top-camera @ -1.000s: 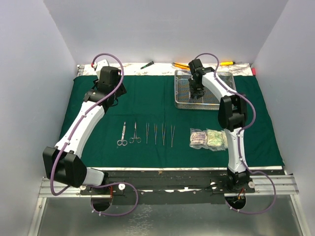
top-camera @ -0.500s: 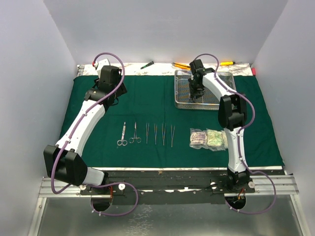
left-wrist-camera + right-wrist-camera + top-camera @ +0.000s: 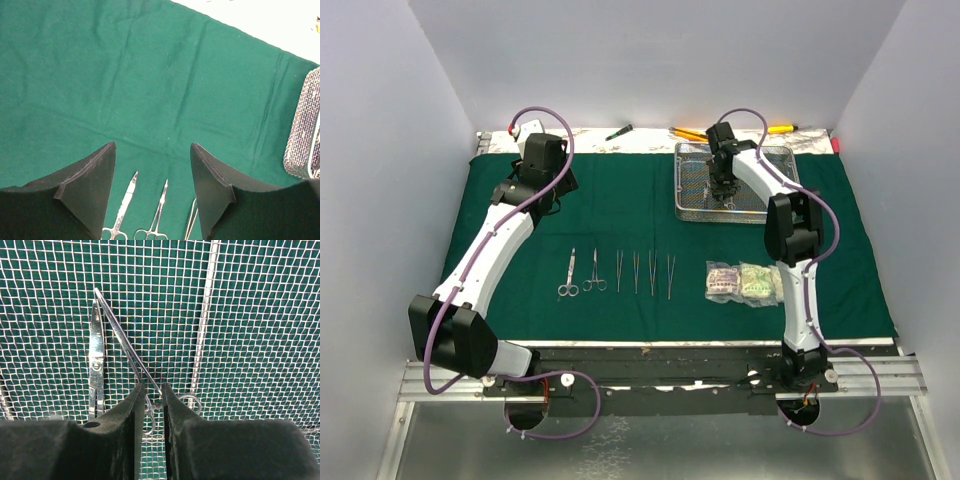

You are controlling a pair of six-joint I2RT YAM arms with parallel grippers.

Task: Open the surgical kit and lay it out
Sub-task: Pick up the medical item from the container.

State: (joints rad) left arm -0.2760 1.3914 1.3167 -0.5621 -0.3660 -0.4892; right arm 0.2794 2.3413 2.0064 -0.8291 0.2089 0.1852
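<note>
Right gripper (image 3: 152, 387): we see it closing on a thin steel clamp (image 3: 120, 335) inside the mesh tray (image 3: 202, 330).
Left gripper (image 3: 152, 145): splayed over matte green cloth (image 3: 125, 75), left of the tray.

Tray (image 3: 692, 205) on the cloth's (image 3: 620, 210) far right, scissors (image 3: 96, 360) left of a clamp (image 3: 125, 342) inside; clamps (image 3: 580, 273), tweezers (image 3: 643, 272), packets (image 3: 740, 282) rowed left to right near its front edge; pens (image 3: 688, 132) along the table's (image 3: 650, 146) far edge.

cloth (image 3: 620, 200) flat; tray (image 3: 692, 180) far-right, clamp (image 3: 125, 341) inside; clamps (image 3: 568, 275), tweezers (image 3: 652, 272), packets (image 3: 740, 282) rowed
</note>
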